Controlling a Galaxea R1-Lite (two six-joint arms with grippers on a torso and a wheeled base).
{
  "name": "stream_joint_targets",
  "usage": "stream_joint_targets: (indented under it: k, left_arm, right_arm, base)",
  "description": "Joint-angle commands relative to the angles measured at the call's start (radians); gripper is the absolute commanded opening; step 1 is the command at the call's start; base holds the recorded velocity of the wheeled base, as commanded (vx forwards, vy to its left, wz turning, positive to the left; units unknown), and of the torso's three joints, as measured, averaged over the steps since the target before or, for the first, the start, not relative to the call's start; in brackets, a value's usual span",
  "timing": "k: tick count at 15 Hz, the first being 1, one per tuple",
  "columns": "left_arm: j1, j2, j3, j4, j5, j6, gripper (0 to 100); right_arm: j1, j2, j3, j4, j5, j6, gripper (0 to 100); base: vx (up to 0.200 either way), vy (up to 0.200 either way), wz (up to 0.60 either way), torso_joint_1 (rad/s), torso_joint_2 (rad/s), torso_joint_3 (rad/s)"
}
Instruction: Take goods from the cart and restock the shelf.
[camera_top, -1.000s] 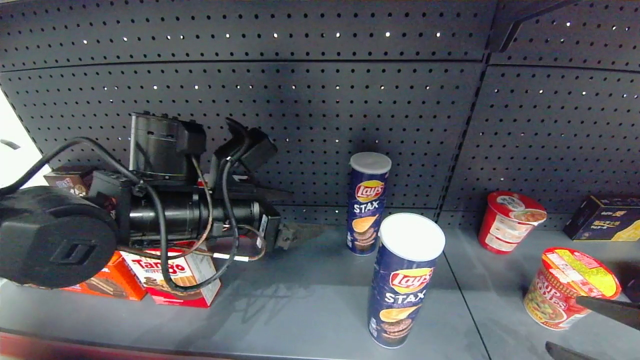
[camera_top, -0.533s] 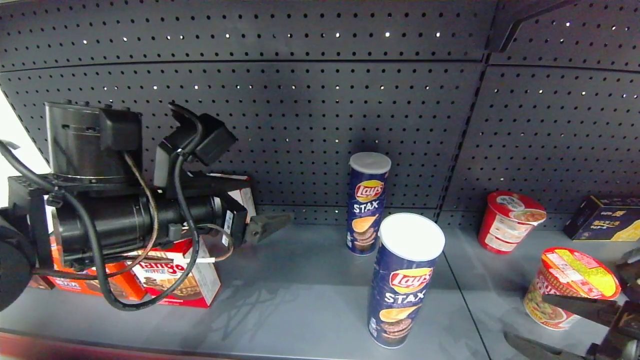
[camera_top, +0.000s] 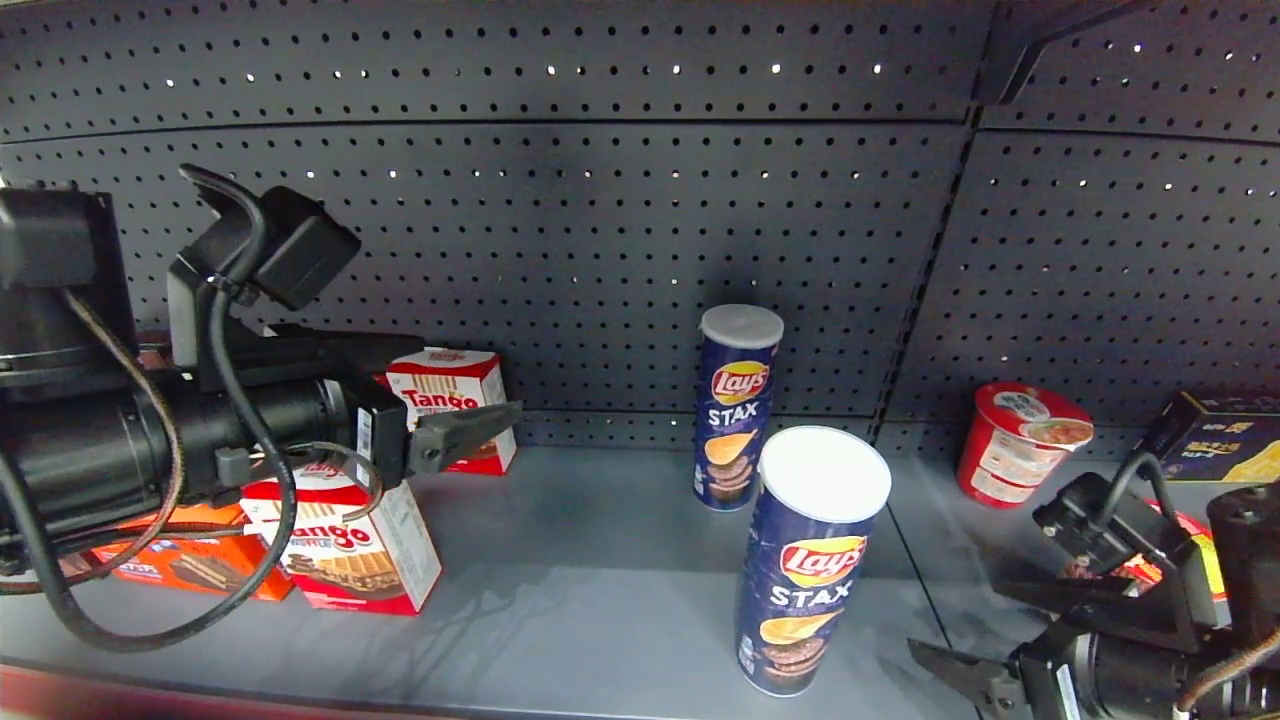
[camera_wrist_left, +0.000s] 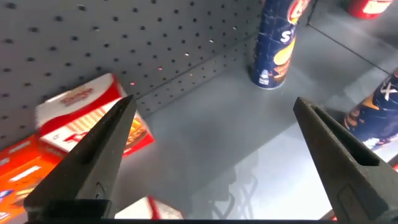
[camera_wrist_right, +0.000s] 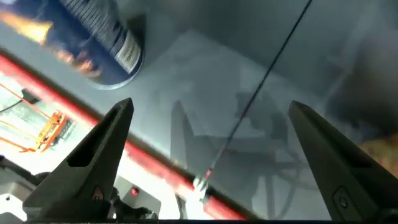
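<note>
Two blue chip cans stand on the grey shelf (camera_top: 600, 600), one at the back (camera_top: 738, 405) and one nearer the front (camera_top: 810, 560). Red wafer boxes stand to their left, one at the back (camera_top: 450, 400) and one in front (camera_top: 350, 545). My left gripper (camera_top: 465, 435) hovers open and empty over the shelf between the wafer boxes and the cans; its wrist view shows its spread fingers (camera_wrist_left: 93, 162) and the back can (camera_wrist_left: 280, 43). Low at the shelf's front edge, right of the front can, my right gripper (camera_top: 985, 635) is open and empty.
An orange box (camera_top: 190, 565) lies at the far left. A red noodle cup (camera_top: 1020, 440) and a dark box (camera_top: 1215, 435) sit on the right bay. Another noodle cup (camera_top: 1205, 560) is mostly hidden behind my right arm. The perforated back panel (camera_top: 600, 250) closes the shelf behind.
My left arm has drawn back to the left, uncovering the back wafer box. My right arm has come down further into view at the lower right, covering the front noodle cup.
</note>
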Motion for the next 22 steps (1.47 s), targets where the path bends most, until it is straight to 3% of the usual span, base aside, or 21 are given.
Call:
stream_joint_targets:
  k: [1,12,22]
  left_arm:
    - [0.018,-0.015,0.005,-0.004,0.0,0.0,100]
    - [0.019,-0.009,0.054,-0.04,-0.005,-0.002,100]
    - [0.019,-0.009,0.066,-0.04,-0.006,-0.002,100]
  right_arm:
    - [0.004,0.059,-0.037,0.001,-0.002,0.0,100]
    - [0.082,0.185,-0.141,-0.019,-0.019,0.0,100]
    - [0.11,0.206,-0.146,-0.028,-0.017,0.0,100]
  base:
    - [0.0,0.0,0.0,0.0,0.0,0.0]
    - [0.0,0.0,0.0,0.0,0.0,0.0]
    - [0.0,0.0,0.0,0.0,0.0,0.0]
